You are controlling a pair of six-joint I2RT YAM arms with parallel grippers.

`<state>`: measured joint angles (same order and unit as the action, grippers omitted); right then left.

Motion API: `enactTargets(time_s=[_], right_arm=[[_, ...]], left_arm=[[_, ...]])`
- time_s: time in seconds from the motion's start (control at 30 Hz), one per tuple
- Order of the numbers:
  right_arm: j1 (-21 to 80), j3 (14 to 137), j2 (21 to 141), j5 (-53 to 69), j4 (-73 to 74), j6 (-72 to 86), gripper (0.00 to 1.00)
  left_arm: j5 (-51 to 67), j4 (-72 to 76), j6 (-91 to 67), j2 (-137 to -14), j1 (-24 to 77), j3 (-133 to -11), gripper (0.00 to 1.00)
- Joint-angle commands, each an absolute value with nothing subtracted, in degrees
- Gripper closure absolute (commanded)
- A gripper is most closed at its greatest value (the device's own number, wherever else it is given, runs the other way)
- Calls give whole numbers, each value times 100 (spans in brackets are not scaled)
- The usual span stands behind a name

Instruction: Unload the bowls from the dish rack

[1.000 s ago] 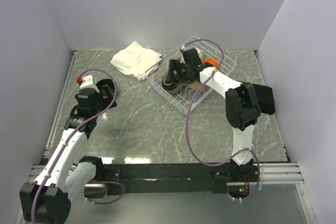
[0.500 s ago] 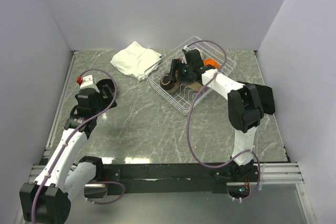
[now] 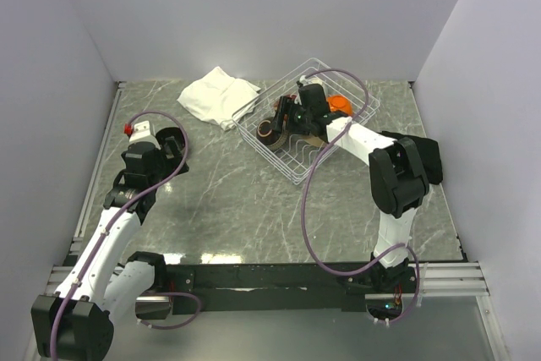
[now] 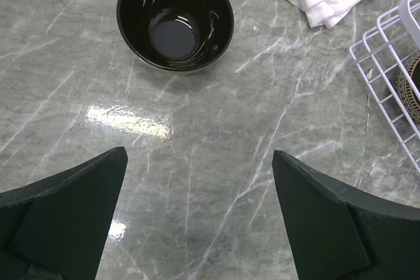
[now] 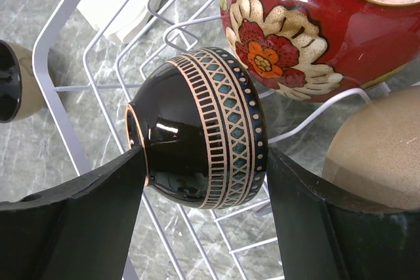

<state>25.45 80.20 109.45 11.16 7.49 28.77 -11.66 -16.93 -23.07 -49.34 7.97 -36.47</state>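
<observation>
Grey veined marble table (image 3: 237, 200); a white wire dish rack (image 3: 283, 158) sits far centre. The right wrist view shows the right gripper (image 5: 205, 157) clamping a glossy, geometric-banded black bowl (image 5: 197, 129) inside it. The left gripper (image 4: 198, 155) gapes wide near a plain black bowl (image 4: 175, 18).

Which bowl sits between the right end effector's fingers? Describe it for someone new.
Find the white wire rack at the far centre of the table. Inside it, between the fingers of the right end effector, a black bowl lies on its side. Tan-and-teal geometric bands set it apart from the red floral bowl and the plain tan bowl beside it.
</observation>
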Motion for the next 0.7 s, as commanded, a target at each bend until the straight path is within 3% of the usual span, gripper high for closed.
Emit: enactTargets(time_s=[0.0, 0.17, 0.37, 0.67], right_arm=[[2698, 7884, 10635, 1388, 53, 3172, 40], [2707, 7858, 10749, 1477, 9, 3269, 26], [2716, 7849, 10890, 1310, 9, 3314, 18], [2725, 7831, 11013, 1388, 17, 3191, 18]], left_arm=[[-1116, -1441, -2188, -4887, 826, -3656, 1], [-1108, -1424, -2188, -4895, 835, -3656, 1], [-1099, -1424, -2180, -4913, 844, -3656, 1], [-1090, -1424, -2171, -4913, 844, -3648, 1]])
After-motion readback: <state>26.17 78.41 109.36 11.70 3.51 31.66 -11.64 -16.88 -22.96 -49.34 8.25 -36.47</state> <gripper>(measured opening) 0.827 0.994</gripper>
